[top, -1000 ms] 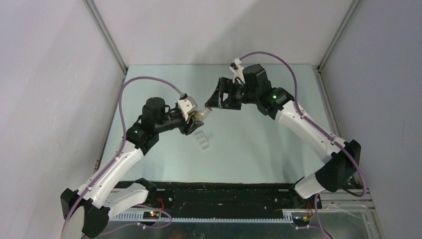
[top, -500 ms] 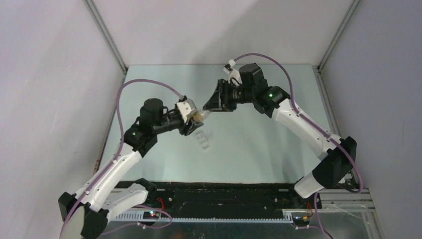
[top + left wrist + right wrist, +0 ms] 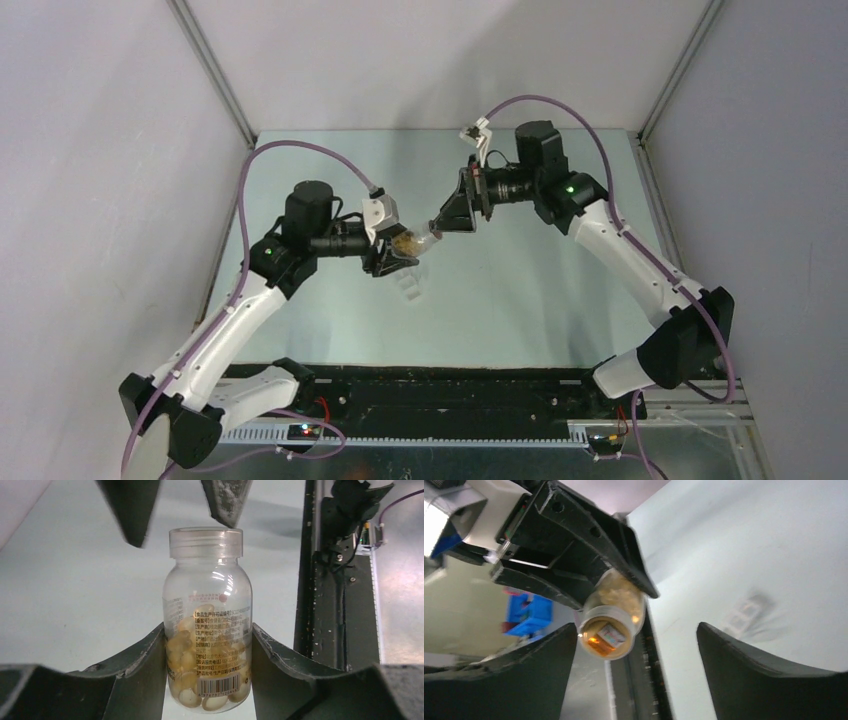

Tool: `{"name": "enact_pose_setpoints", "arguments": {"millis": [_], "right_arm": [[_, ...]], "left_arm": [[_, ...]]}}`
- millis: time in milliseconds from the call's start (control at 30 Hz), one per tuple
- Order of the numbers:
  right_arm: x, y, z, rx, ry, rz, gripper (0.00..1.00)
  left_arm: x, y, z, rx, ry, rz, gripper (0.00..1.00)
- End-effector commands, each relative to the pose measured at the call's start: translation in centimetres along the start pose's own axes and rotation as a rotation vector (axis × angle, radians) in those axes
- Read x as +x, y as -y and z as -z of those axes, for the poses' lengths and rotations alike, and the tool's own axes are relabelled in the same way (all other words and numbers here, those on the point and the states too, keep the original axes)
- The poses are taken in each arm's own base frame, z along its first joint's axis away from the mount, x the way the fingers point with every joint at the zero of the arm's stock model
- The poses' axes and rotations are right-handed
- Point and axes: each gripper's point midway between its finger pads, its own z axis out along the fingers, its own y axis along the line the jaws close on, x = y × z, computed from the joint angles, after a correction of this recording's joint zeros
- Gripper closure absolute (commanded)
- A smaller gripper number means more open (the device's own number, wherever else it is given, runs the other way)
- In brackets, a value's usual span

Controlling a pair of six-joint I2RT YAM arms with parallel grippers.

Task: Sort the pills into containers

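My left gripper [image 3: 392, 250] is shut on a small clear bottle [image 3: 412, 242] and holds it above the table, cap end toward my right gripper [image 3: 443, 222]. In the left wrist view the bottle [image 3: 207, 610] stands between my fingers, with pale yellow pills [image 3: 186, 652] in its lower half and a clear cap [image 3: 205, 541]. My right gripper [image 3: 636, 626] is open; the bottle's cap end [image 3: 606, 632] sits just inside its left finger. The white pill box [image 3: 410, 288] lies on the table below the bottle, faint in the right wrist view [image 3: 749, 611].
The pale table [image 3: 520, 290] is fenced by grey walls on three sides. A black rail [image 3: 450, 400] runs along the near edge by the arm bases. Purple cables loop over both arms.
My left gripper has carried the bottle a little right and levelled it. My right gripper has shifted right and turned, its open jaws now facing the bottle's cap end.
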Motion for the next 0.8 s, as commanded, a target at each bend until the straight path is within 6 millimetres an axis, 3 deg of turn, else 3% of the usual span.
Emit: {"name": "enact_pose_setpoints", "arguments": {"millis": [0, 200, 300, 467, 600, 767], "right_arm": [[-3.3, 0.2, 1.6, 0.102, 0.115, 0.118, 0.02], [-4.6, 1.0, 0.4, 0.235, 0.204, -0.206, 0.01], [-3.4, 2.3, -0.8, 0.350, 0.206, -0.409, 0.02], [-1.7, 2.5, -2.5, 0.376, 0.214, -0.550, 0.06], [-1.8, 2.2, -2.8, 0.360, 0.232, -0.622, 0.34], [-2.4, 1.5, -3.0, 0.321, 0.243, -0.617, 0.53]], "left_arm": [[-1.9, 0.8, 0.3, 0.048, 0.045, -0.059, 1.00], [-1.2, -2.5, 0.0, -0.108, 0.012, -0.085, 1.00], [-1.2, -4.0, 0.3, -0.198, 0.019, -0.107, 1.00], [-1.2, -5.1, 0.5, -0.265, 0.031, -0.124, 1.00], [-1.9, -4.6, 0.4, -0.241, 0.059, -0.116, 1.00], [-2.3, -4.5, 0.1, -0.226, 0.080, -0.090, 1.00]]}}
